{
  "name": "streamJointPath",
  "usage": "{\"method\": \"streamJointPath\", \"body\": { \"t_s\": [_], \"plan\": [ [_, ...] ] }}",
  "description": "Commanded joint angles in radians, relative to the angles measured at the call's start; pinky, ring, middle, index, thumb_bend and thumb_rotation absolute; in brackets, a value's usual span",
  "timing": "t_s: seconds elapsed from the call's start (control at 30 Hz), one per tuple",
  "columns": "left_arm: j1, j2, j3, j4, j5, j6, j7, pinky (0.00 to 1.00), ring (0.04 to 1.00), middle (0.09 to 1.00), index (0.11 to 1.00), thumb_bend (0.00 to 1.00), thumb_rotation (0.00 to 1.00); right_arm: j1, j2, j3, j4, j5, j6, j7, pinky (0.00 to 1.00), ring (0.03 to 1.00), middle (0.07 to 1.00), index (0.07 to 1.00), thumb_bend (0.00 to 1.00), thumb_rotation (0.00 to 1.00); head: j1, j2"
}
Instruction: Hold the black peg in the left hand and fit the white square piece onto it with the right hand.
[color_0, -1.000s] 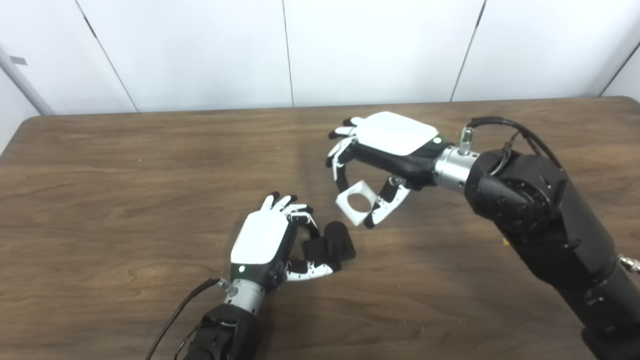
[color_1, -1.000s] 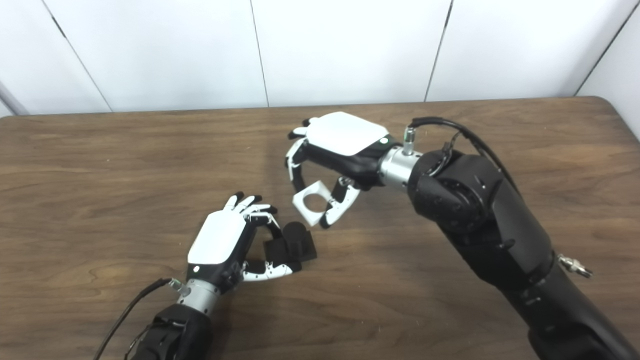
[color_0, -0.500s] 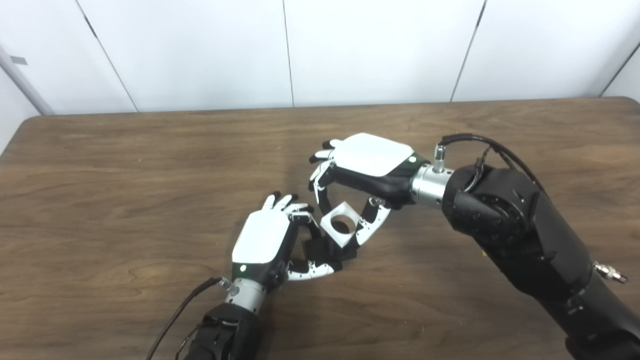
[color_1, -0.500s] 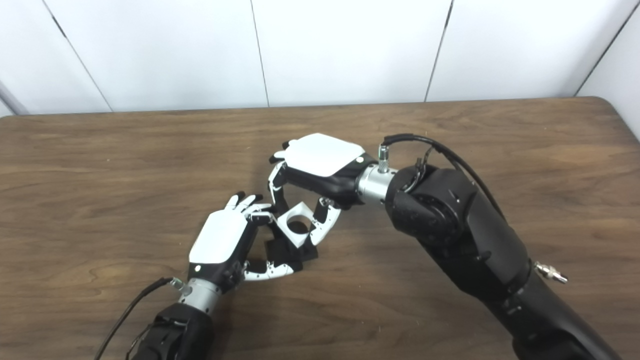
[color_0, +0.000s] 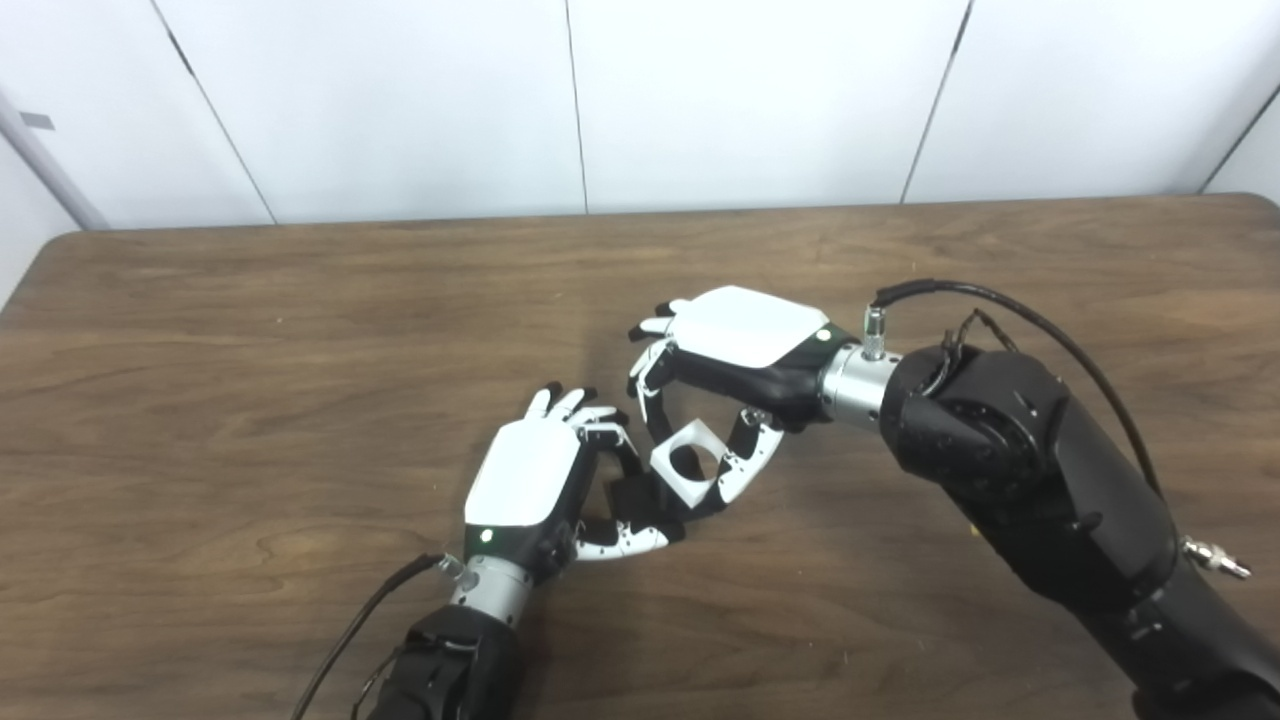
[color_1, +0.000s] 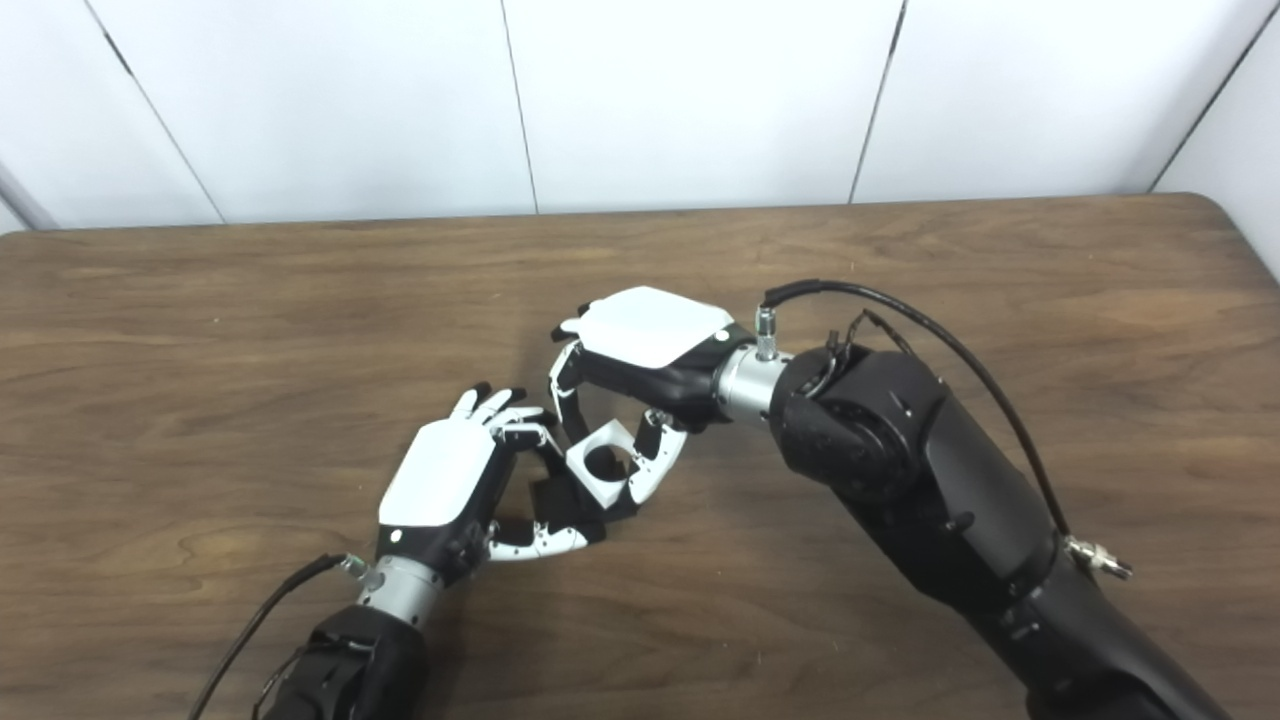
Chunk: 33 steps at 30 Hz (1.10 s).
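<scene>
Right hand lower since before, white square piece over black peg.

Centre: left hand and right hand crowd together around the black peg and white square piece.
Elsewhere: bare table on all sides gives open passage.

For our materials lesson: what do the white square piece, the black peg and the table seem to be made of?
White square piece: likely plastic; flat matte white faces, crisp edges, round hole.
Black peg: probably plastic too; uniform matte black, no shine, though partly hidden.
Table: wood or wood-look laminate; brown grain lines, soft sheen. Which of these it is cannot be told.
</scene>
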Motion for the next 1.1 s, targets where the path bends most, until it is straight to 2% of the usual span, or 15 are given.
{"method": "streamJointPath", "body": {
  "t_s": [0.0, 0.27, 1.07],
  "plan": [
    [0.008, 0.004, -0.017, 0.021, 0.012, 0.010, -0.050, 1.00, 0.923, 0.795, 0.487, 0.52, 0.05, -0.030, 0.008, -0.012, -0.006, -0.007, -0.026, -0.029, 1.00, 0.948, 0.780, 0.484, 0.52, 0.13, 0.000, 0.001],
    [0.010, 0.003, -0.019, 0.018, 0.012, 0.010, -0.053, 1.00, 0.923, 0.797, 0.487, 0.52, 0.05, -0.031, 0.020, -0.017, 0.010, -0.012, -0.048, -0.043, 1.00, 0.950, 0.776, 0.483, 0.52, 0.14, 0.001, -0.001],
    [0.013, 0.002, -0.021, 0.014, 0.010, 0.008, -0.052, 1.00, 0.921, 0.798, 0.487, 0.52, 0.05, -0.031, 0.040, -0.013, 0.046, -0.031, -0.043, -0.043, 1.00, 0.944, 0.780, 0.484, 0.52, 0.14, 0.007, 0.000]
  ]
}}
